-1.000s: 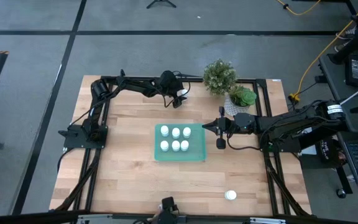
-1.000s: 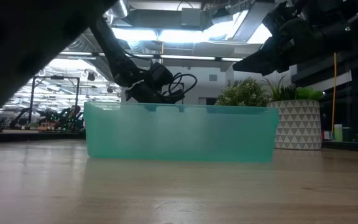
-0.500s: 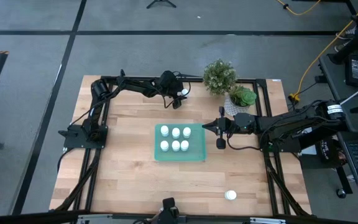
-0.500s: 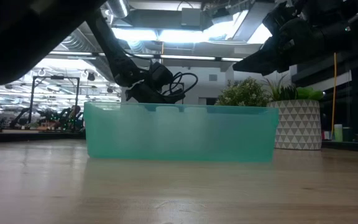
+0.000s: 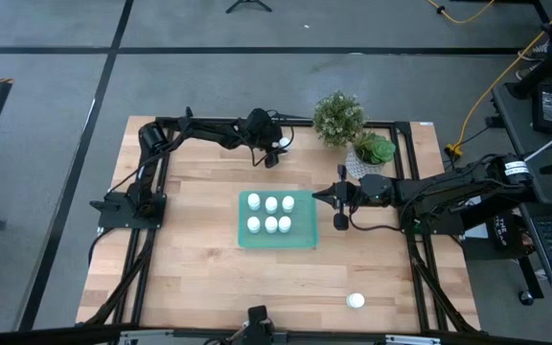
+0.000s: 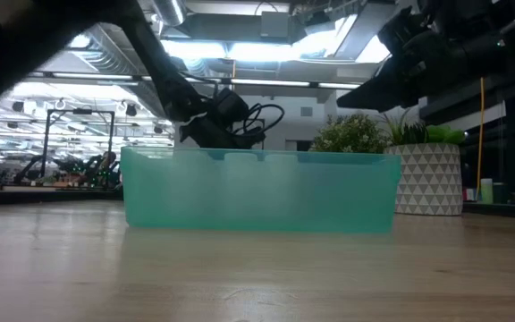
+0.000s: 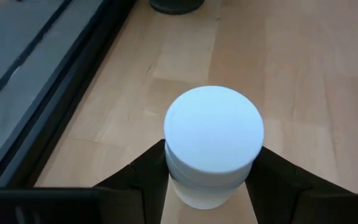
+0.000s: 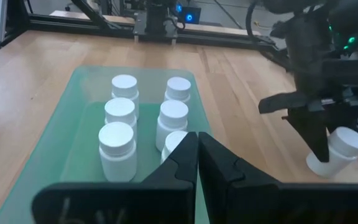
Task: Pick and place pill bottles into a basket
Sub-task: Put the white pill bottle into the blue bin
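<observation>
The teal basket (image 5: 277, 243) lies mid-table with several white pill bottles (image 5: 270, 204) standing in it, also seen in the right wrist view (image 8: 120, 112). My left gripper (image 5: 274, 151) is at the table's far side, beyond the basket, shut on one pill bottle (image 7: 213, 134). My right gripper (image 8: 196, 155) is shut and empty, raised over the basket's right end (image 5: 320, 196). Another pill bottle (image 5: 356, 300) stands alone on the table near the front right. My left gripper pinches the bottle's body just below its cap (image 7: 180, 180) between its two fingers (image 7: 143, 177), one on each side. The fingers come in at a slant. In the right wrist view the bottle (image 8: 339, 149) sits tilted; whether its base touches the table I cannot tell.
A white patterned plant pot (image 5: 366, 159) and a second leafy plant (image 5: 338, 117) stand at the far right, close to both grippers. The pot also shows in the low view (image 6: 429, 179). Black frame rails (image 5: 151, 240) run along the table's left and right sides.
In the low view, a dark shape close to the camera has drawn back toward the picture's upper left, uncovering more of the room behind. Both grippers stay about where they were.
</observation>
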Motion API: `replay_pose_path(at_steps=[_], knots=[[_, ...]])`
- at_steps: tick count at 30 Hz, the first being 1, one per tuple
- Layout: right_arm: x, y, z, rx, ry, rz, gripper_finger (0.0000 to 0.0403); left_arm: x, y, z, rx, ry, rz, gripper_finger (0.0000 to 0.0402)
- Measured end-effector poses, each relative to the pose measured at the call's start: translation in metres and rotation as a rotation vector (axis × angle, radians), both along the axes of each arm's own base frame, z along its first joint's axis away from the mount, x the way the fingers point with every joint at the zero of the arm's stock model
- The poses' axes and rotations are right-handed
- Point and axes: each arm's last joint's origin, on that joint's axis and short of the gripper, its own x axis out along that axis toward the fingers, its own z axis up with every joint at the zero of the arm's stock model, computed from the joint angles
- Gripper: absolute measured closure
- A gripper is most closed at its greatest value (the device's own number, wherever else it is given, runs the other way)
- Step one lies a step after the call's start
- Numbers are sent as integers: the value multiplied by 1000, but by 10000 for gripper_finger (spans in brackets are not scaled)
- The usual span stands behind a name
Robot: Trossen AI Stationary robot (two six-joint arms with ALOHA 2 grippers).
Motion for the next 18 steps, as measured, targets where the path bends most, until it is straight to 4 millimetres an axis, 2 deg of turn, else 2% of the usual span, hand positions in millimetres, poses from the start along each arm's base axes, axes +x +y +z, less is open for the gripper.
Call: replay_pose_path(at_steps=[7, 18], knots=[[-1, 0, -2, 24, 23, -7, 386, -9, -6, 15, -15, 62, -13, 232], [3, 0, -10, 20, 52, -6, 386, -23, -19, 52, -6, 123, -62, 232]])
